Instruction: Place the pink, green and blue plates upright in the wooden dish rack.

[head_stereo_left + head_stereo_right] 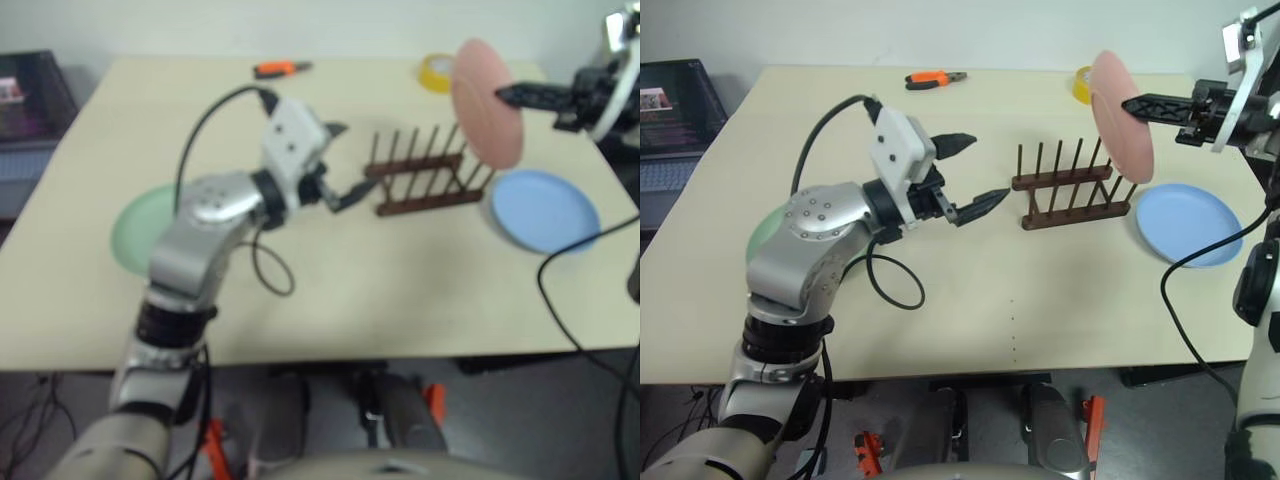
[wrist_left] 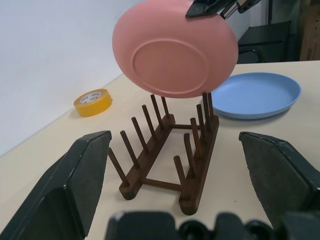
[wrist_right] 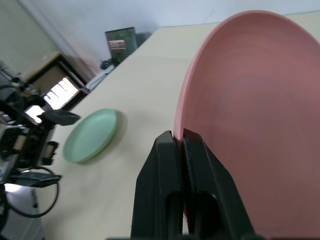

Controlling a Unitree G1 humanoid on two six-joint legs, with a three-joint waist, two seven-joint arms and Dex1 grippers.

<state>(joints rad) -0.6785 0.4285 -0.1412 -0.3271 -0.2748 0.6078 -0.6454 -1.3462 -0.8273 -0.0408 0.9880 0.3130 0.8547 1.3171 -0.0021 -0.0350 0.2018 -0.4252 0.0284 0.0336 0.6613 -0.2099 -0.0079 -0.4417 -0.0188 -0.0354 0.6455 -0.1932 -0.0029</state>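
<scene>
A matte salmon pink plate (image 1: 1122, 115), round and shallow with a raised foot ring on its underside, is pinched at its upper rim by the right hand (image 1: 1132, 103), whose two black fingers are closed on it, at the upper right of the head view. The plate is held on edge, slightly tilted, above the far end of the wooden dish rack (image 1: 1072, 188). The rack is of dark reddish-brown wood, two low rails bearing rows of thin round pegs, its long axis running left to right across the pale bench (image 1: 1040, 300). A light blue plate (image 1: 1188, 223) lies flat just right of the rack. A mint green plate (image 3: 91, 135) lies flat at the left. The left hand (image 1: 968, 173) is spread wide and empty, pointing at the rack's near end.
</scene>
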